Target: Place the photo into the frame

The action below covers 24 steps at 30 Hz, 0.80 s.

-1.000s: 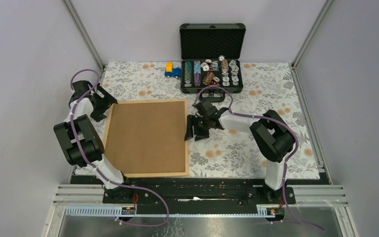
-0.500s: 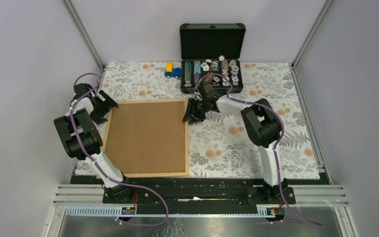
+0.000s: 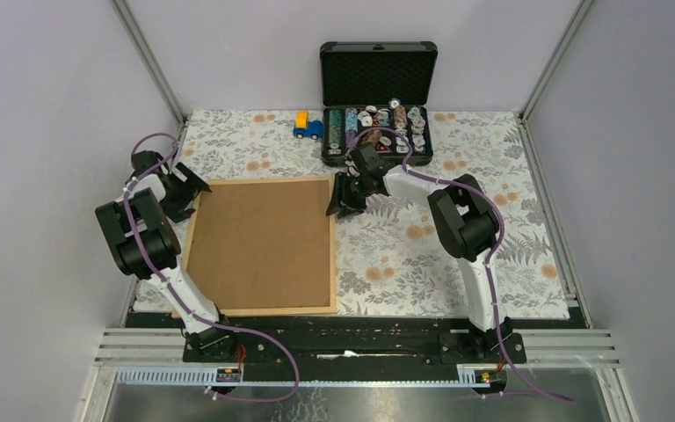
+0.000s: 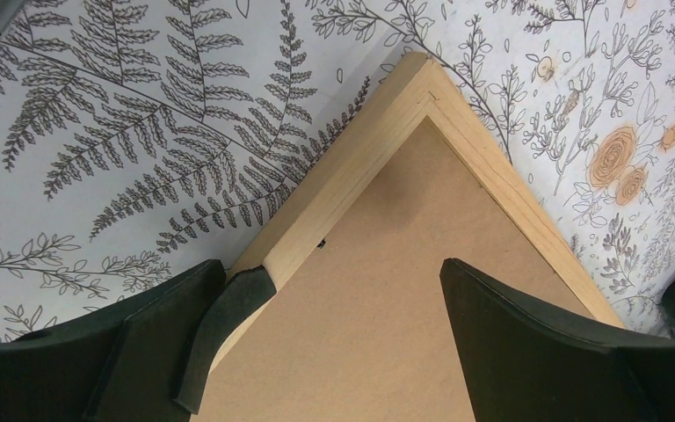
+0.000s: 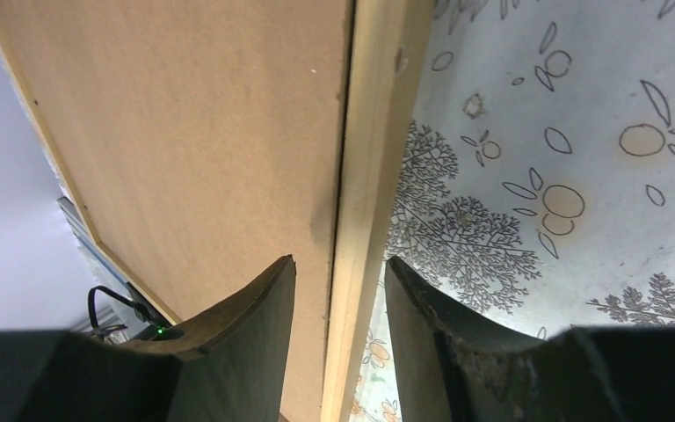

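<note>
The frame (image 3: 264, 181) lies face down on the floral cloth, with a brown hardboard backing sheet (image 3: 262, 242) filling it. The photo is hidden. My left gripper (image 3: 192, 195) hangs wide open over the frame's far-left corner (image 4: 422, 75); one finger (image 4: 228, 308) sits at the left rail and the other over the backing. My right gripper (image 3: 341, 202) is at the frame's far-right corner. Its jaws are partly closed and astride the right rail (image 5: 365, 176), one finger (image 5: 264, 308) over the backing with a gap and the other beside the outer edge. Left gripper (image 4: 343, 272) and right gripper (image 5: 341, 259) hold nothing.
An open black case (image 3: 376, 132) of poker chips stands at the back, just behind the right gripper. A small blue and yellow toy car (image 3: 308, 126) sits to its left. Grey walls and metal posts close in both sides.
My right gripper moved from the middle of the frame's right edge up to its far-right corner, and its jaws narrowed. The left gripper shifted slightly and stayed open.
</note>
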{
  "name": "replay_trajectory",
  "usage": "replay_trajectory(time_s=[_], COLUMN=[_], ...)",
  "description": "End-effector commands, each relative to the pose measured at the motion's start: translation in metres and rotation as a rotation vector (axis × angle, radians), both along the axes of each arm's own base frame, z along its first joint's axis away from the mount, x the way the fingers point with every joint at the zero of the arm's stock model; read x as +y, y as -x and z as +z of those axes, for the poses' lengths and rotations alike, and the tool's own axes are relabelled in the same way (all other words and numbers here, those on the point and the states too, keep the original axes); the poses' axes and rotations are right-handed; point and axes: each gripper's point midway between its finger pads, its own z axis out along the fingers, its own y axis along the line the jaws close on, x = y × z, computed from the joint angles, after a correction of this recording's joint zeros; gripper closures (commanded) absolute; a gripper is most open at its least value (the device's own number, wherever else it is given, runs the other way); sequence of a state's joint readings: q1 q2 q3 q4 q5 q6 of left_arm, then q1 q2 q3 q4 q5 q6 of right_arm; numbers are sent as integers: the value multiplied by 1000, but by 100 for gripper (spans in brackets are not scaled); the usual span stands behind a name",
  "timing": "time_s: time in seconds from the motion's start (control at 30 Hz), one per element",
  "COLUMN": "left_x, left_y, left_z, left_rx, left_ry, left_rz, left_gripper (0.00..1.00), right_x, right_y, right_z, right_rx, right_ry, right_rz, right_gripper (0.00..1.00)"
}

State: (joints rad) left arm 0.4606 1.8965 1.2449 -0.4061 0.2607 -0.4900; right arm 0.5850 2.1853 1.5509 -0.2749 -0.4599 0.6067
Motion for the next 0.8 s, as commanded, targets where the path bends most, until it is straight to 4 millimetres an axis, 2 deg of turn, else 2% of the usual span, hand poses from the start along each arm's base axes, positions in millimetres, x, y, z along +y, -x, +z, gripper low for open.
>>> replay_trajectory(time_s=[0.0, 0.37, 0.6, 0.77], left_x=[-16, -17, -20, -26], left_y=[9, 9, 10, 12], left_z=[-18, -17, -18, -24], left_rx=[41, 33, 34, 48], left_ry=[75, 82, 92, 113], left_rz=[-14, -16, -16, -21], left_gripper=[1, 1, 1, 1], right_x=[7, 18, 15, 14], right_y=[-16, -14, -7, -4], right_z=[43, 32, -6, -23], right_rx=[-77, -27, 44, 53], right_ry=[-55, -104, -66, -24], right_rz=[8, 16, 4, -4], right_gripper=[51, 64, 65, 65])
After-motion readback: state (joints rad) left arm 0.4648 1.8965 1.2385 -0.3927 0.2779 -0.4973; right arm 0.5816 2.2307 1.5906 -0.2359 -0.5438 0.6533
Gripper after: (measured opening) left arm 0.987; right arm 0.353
